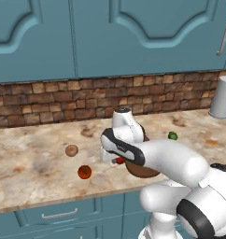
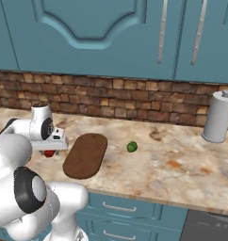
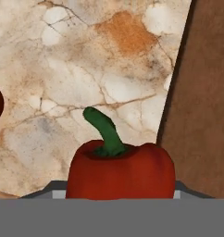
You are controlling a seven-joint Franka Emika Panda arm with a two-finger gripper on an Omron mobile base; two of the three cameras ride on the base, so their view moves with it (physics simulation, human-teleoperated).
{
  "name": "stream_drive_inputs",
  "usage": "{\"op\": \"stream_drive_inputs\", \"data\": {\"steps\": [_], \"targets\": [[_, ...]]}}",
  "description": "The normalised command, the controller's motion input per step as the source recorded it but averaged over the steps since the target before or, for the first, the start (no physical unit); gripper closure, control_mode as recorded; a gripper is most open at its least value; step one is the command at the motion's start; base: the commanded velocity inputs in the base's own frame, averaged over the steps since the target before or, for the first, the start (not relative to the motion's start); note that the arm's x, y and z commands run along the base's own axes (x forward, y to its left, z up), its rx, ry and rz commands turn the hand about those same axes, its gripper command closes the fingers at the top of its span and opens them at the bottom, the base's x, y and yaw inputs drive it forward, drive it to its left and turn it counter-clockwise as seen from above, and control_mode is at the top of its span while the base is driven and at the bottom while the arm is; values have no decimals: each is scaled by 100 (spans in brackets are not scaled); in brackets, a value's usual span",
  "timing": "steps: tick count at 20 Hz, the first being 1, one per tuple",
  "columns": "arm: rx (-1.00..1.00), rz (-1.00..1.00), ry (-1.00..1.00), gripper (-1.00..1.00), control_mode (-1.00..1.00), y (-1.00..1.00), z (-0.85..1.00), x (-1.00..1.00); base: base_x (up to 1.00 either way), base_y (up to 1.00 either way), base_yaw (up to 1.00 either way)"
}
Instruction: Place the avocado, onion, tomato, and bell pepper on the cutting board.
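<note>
Teal cupboards and a brick backsplash stand behind a mottled stone worktop (image 1: 35, 163), and from where I stand the job looks barely begun. The cutting board (image 2: 85, 155) is bare on the part I can see, though the arm hides some of it in the left base view.

The claw (image 1: 116, 160) is down low at the worktop, closed tight around the red bell pepper (image 3: 121, 171); in the hand view the pepper sits right between the jaws, green stem up, with the board's dark edge just off to one side of it. I'd judge the pepper is gripped but cannot tell whether it has left the surface.

On the far side of the claw from the board lie the tomato (image 1: 84, 172), near the front edge, and the tan onion (image 1: 71, 150) a little further back. The avocado (image 2: 132, 147) rests beyond the board, well apart from the claw.

So nothing is placed yet by my reckoning: the pepper needs only a short carry onto the board, and the other three are untouched.
</note>
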Motion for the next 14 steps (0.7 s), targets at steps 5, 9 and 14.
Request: {"op": "stream_drive_inputs", "data": {"steps": [5,9,14], "targets": [[-4,-11,0,100,-100,-58,59,0,0,0,0],[-2,-9,0,100,-100,-36,26,7,0,0,0],[0,-1,0,100,-100,-20,0,47,0,0,0]]}}
